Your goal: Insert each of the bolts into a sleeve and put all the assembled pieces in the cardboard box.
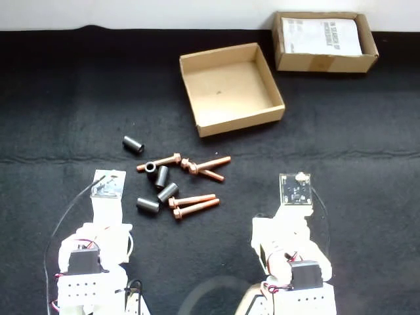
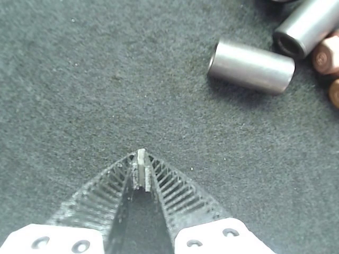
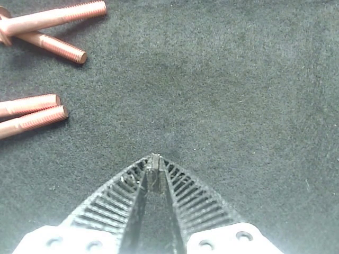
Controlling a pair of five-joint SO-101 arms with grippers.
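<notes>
Cardboard box, upper centre of the high view, holds nothing, so the task looks unstarted. Left gripper and right gripper sit pinched closed, holding nothing. Bolts and sleeves lie loose mid-frame, seemingly all unassembled and awaiting pairing.

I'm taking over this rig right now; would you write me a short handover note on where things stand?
Left gripper: shut, empty, over bare mat beside the sleeves.
Right gripper: shut, empty, over the mat near the bolts.
Things: five sleeves and five bolts lie loose in a cluster between the arms. The open box sits beyond them with nothing in it.
Done: nothing; no bolt is visibly in a sleeve.
Left: all five insertions, then boxing the pieces.
</notes>
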